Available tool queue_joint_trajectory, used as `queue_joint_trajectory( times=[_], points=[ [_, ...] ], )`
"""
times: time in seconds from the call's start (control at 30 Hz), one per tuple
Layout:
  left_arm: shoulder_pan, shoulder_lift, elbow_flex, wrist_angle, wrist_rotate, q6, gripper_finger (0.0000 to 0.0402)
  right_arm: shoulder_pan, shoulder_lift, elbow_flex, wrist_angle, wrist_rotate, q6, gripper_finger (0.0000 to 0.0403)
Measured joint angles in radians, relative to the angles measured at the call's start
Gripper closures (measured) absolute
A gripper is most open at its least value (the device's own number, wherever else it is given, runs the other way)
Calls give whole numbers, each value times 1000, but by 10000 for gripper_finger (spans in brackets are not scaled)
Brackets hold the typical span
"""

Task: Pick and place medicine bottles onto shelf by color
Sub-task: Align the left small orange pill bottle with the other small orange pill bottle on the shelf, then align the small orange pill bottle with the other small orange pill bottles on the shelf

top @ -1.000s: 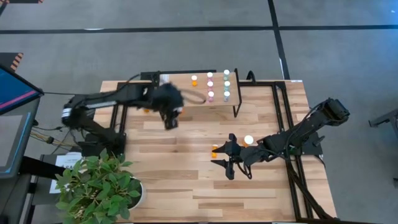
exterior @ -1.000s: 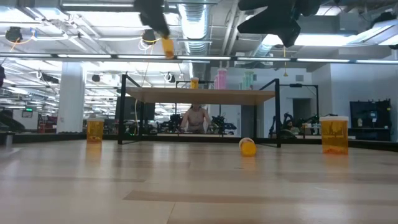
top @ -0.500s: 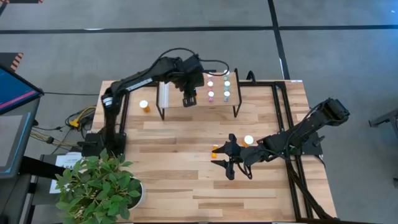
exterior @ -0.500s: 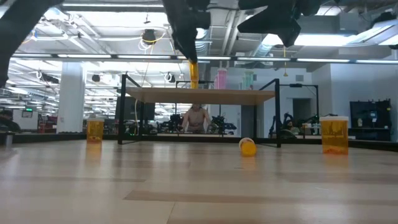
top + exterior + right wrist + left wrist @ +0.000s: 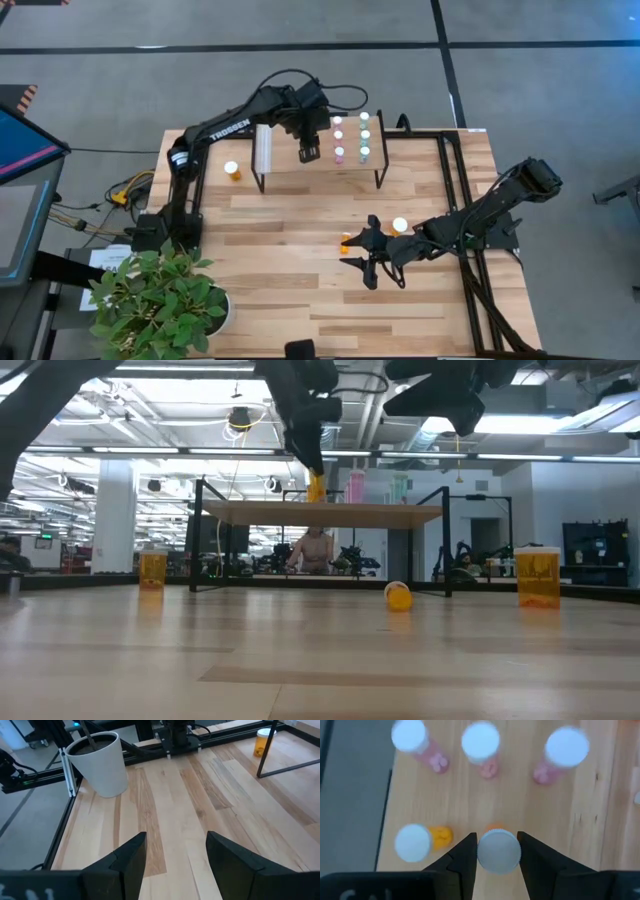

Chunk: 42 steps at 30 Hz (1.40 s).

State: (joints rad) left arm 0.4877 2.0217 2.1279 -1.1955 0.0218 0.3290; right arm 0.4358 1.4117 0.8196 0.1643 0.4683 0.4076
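Note:
The shelf [image 5: 351, 140] stands at the table's far side on black legs. On it stand rows of pink bottles [image 5: 338, 137] and pale green bottles [image 5: 364, 135]. My left gripper [image 5: 308, 150] hangs over the shelf's left part, shut on a small orange bottle [image 5: 316, 487]. Another orange bottle [image 5: 415, 841] stands on the shelf beside it, with three pink ones [image 5: 480, 742] beyond. My right gripper [image 5: 365, 262] waits open above the middle of the table, nothing between its fingers [image 5: 130, 860]. My left gripper pinches the orange bottle's white cap [image 5: 499, 851] between its two fingers, one on each side. The fingers come from above, slanting down. The bottle hangs upright below them, just over the shelf top [image 5: 330, 513]; whether its base touches the wood I cannot tell.
Loose orange bottles are on the tabletop: one [image 5: 231, 170] left of the shelf, one [image 5: 345, 242] lying by my right gripper, one [image 5: 400, 226] just past it. A potted plant [image 5: 160, 300] fills the near left corner. Black rails [image 5: 450, 180] run along the right.
My left gripper has carried the orange bottle from over the table in front of the shelf toward the far side, over the shelf, and has come down. The bottle stays upright in the hold. My right gripper has kept still.

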Motion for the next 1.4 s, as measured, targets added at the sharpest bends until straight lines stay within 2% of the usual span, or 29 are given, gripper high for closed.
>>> queue_joint_trajectory(
  times=[0.53, 0.93, 1.2, 1.3, 1.4],
  points=[
    [21, 25, 1, -43, -5, 0, 284, 0, 0, 0, -7, 0, 2, 179],
    [20, 26, 1, -14, -7, -1, 226, 0, 0, 0, -7, 0, 2, 179],
    [20, 26, 4, -20, -24, -1, 218, 0, 0, 0, -7, 0, 1, 179],
    [19, 26, 22, -36, -65, -1, 218, 0, 0, 0, -7, 1, 0, 179],
    [19, 26, 55, -53, -60, -2, 218, 0, 0, 0, -7, 1, 0, 179]
  ],
)
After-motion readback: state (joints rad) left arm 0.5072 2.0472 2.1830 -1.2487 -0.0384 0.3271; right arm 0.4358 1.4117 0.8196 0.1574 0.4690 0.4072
